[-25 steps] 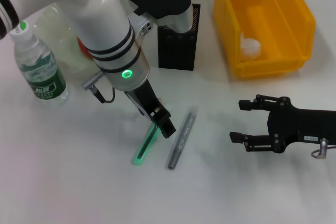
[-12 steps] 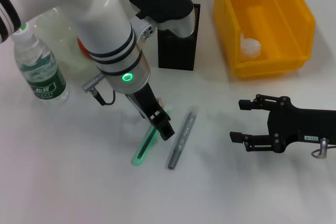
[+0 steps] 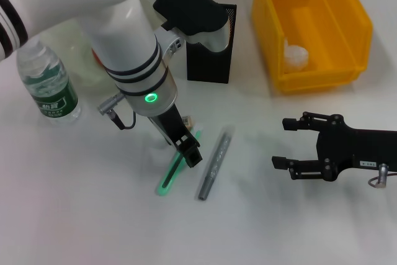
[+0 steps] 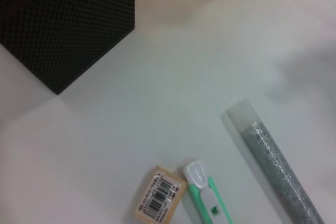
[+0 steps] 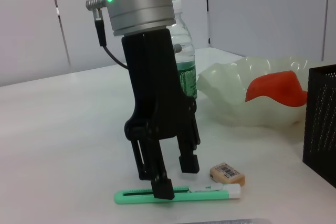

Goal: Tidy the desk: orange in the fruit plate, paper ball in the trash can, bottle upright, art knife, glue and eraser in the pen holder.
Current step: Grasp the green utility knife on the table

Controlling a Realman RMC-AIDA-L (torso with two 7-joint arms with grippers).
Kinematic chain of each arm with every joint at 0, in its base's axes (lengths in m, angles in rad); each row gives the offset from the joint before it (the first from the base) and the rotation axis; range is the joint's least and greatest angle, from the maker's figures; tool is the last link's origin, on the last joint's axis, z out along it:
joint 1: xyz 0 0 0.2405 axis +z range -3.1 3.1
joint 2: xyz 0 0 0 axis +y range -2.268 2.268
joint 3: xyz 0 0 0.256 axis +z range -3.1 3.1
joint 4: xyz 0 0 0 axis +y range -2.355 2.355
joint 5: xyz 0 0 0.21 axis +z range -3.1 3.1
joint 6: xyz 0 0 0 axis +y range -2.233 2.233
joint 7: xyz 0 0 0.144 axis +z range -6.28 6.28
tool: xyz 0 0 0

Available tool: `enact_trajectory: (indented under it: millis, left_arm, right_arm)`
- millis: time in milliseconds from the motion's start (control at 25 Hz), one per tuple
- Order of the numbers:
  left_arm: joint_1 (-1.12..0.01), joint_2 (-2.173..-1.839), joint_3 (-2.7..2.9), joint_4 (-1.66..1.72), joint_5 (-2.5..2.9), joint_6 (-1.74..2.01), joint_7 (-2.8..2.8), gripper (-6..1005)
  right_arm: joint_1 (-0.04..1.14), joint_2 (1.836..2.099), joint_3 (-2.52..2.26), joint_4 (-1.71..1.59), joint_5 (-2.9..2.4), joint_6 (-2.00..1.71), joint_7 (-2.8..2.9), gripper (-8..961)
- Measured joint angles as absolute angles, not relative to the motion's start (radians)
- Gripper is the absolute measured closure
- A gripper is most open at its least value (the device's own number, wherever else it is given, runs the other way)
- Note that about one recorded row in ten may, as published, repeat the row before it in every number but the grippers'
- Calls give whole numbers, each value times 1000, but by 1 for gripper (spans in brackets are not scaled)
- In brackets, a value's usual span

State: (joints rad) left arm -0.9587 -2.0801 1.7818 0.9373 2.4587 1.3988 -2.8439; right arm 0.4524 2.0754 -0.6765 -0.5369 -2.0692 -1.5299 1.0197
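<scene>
Two grippers are in my view. My left gripper (image 5: 168, 179) stands over the art knife (image 5: 178, 194), fingers spread, one fingertip (image 5: 163, 188) just above the green handle. The knife is slim, bright green with a white end, lying flat on the table (image 3: 93, 215). Just beside its white end sits the tan eraser (image 5: 227, 173) with a barcode label. A glittery grey glue stick (image 3: 214, 162) lies near. My right gripper (image 3: 282, 143) rests apart, fingers spread, holding nothing.

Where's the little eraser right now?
In the right wrist view, the eraser lies on the table beside the green art knife, near the left gripper, before the pen holder.
</scene>
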Motion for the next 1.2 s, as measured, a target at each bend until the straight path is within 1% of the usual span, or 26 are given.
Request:
enact_trajectory:
  millis: [520, 1200]
  left_arm:
    - [-956, -2080, 1823, 925, 2459, 1365, -2847, 434]
    - [-946, -2080, 1858, 928, 2459, 1338, -2846, 575]
  right_arm:
    - [451, 2075, -676, -536, -2069, -1531, 1018, 137]
    - [449, 2075, -676, -537, -2069, -1532, 1018, 137]
